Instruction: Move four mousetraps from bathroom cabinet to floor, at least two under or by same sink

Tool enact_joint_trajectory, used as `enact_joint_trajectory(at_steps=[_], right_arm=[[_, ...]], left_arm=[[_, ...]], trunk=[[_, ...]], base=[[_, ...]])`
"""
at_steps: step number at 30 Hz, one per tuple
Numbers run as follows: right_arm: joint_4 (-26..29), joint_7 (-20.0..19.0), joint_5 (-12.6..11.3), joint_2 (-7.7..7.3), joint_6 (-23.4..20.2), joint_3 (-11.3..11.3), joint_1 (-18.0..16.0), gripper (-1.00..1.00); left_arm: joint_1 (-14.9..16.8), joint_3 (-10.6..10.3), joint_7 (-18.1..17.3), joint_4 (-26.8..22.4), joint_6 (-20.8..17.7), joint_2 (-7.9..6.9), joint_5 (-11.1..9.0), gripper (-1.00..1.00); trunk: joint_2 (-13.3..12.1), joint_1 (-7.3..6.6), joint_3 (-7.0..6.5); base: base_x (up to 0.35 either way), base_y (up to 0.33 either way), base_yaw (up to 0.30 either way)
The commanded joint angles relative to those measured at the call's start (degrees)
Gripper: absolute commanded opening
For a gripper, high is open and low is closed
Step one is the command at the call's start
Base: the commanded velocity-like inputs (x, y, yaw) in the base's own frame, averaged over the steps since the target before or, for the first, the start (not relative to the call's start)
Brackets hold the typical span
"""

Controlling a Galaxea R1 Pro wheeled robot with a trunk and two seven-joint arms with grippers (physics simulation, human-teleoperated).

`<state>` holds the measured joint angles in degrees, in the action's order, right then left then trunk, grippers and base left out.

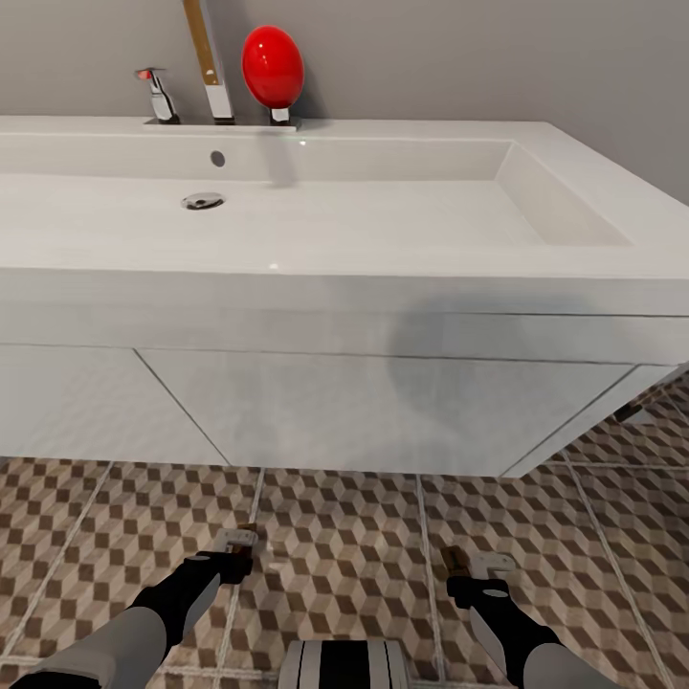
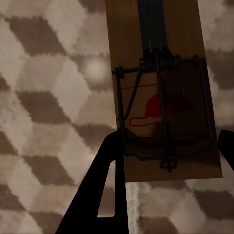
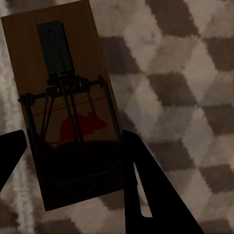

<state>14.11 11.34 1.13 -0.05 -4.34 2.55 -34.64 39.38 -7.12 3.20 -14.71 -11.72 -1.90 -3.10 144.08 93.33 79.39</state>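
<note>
**Head view: two traps held low by the sink**

Both arms reach down in front of the white bathroom sink. The left gripper pinches one mousetrap between its two fingers. The right gripper pinches another mousetrap the same way. Each trap sticks out past the fingertips, flat side facing the bathroom floor. I think they are held low and close to the sink so they can be set down right next to it. I cannot tell if the traps touch the tiles yet.
</note>
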Motion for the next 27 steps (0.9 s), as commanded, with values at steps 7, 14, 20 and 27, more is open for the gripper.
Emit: enact_joint_trajectory(at_steps=[7, 14, 20, 27], right_arm=[[0.13, 0.0, 0.1, 0.03, -0.32, 0.26, 0.01, -1.0], [0.13, 0.0, 0.1, -0.03, -0.32, 0.26, 0.01, -1.0], [0.13, 0.0, 0.1, -0.03, -0.32, 0.26, 0.01, -1.0], [0.13, 0.0, 0.1, 0.01, -0.32, 0.26, 0.01, -1.0]], left_arm=[[-0.01, -0.52, 0.38, -0.14, -0.33, -0.04, -0.33, -1.0], [-0.01, -0.53, 0.39, -0.14, -0.27, -0.04, -0.32, -1.0], [-0.01, -0.53, 0.4, -0.14, -0.27, -0.04, -0.28, -1.0], [-0.01, -0.53, 0.39, -0.14, -0.31, -0.04, -0.29, -1.0]], trunk=[[0.01, -0.01, 0.03], [0.01, -0.01, 0.03], [0.01, -0.01, 0.03], [0.01, -0.01, 0.03]], base=[[0.009, 0.0, 0.0], [0.001, 0.0, 0.0], [0.0, 0.0, 0.0], [0.009, 0.0, 0.0]])
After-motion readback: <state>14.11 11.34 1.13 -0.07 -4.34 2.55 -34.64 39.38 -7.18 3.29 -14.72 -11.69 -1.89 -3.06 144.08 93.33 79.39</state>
